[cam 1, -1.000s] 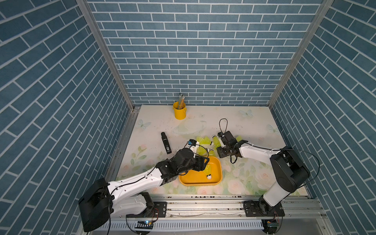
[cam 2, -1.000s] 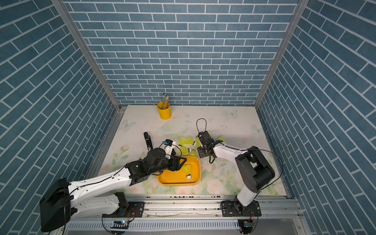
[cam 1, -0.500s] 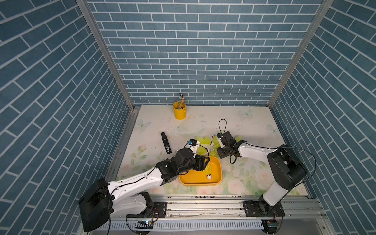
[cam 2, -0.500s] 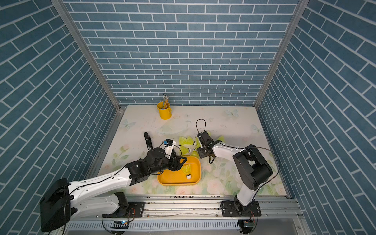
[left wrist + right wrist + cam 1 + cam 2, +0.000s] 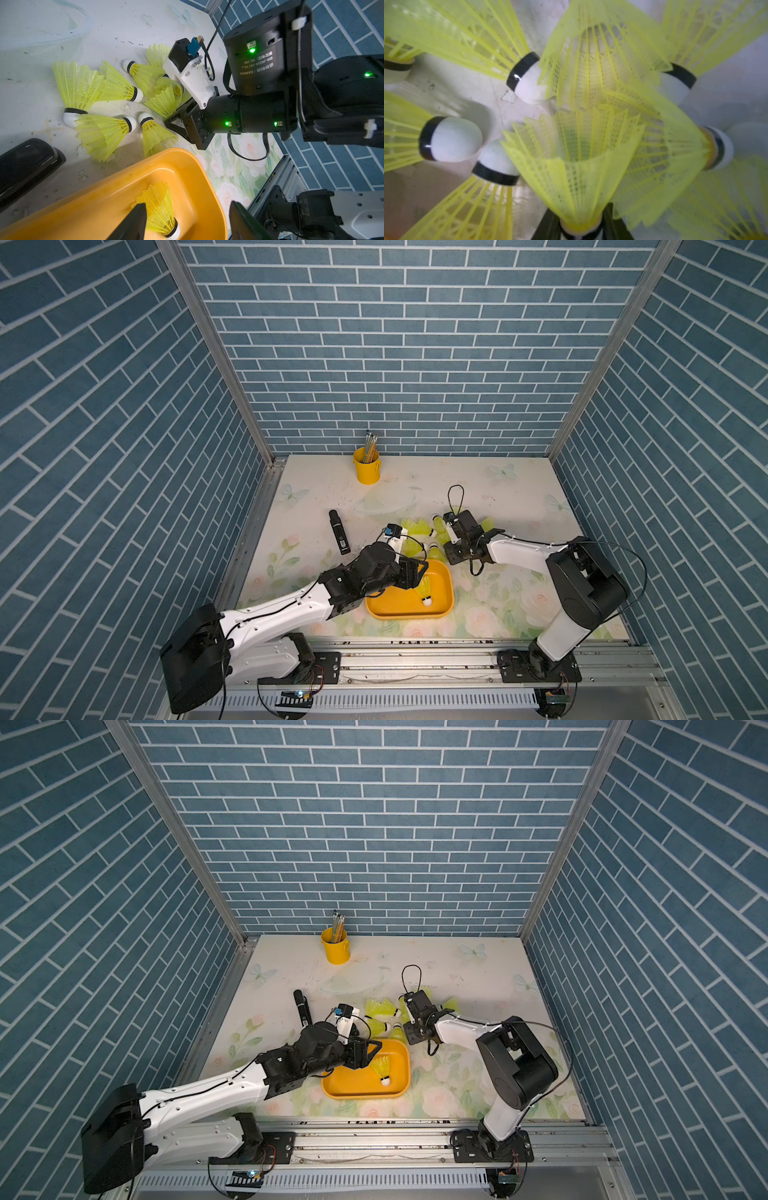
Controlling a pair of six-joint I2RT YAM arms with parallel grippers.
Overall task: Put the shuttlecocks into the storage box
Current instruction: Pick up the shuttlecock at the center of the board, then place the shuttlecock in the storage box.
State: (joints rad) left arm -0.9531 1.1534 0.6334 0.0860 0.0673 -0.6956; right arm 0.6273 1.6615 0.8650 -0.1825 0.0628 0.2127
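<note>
Right gripper (image 5: 581,227) is where I start: its two dark fingers (image 5: 545,228) are pressed in on the white-tipped, black-banded cork end of one neon yellow-green mesh-skirted shuttlecock (image 5: 577,162), which I read as clamped. That shuttlecock is down in the pile of loose shuttlecocks (image 5: 99,135) on the table, just past the far rim of the shallow orange-yellow plastic storage box (image 5: 170,155). Neighbours crowd it, with one skirt overlapping it and several corks close by.

One lone shuttlecock (image 5: 160,207) already lies inside the storage box. Left gripper (image 5: 188,204) hangs over the box with its jaws apart and nothing between them. The lone shuttlecock sits just beside one finger, though I cannot tell whether they touch.

Further out, a slim black bar-shaped device (image 5: 338,531) lies beyond the box's far rim on the left arm's side. A small round yellow bucket of pencils (image 5: 366,466) stands well beyond that rim.

My worries from here:
- **Snagging:** the mesh skirts look interlocked, so a lift could drag a second shuttlecock along. It could then shed it outside the box, or scatter the pile.
- **Grip:** a hold on a rounded cork may let the shuttlecock pivot or slip.
- **Collision:** the left gripper occupies the space over the box, so bringing the right arm there risks a knock between arms.
- **Landing:** the box is shallow, and I judge that a light shuttlecock released from too high could bounce out.
</note>
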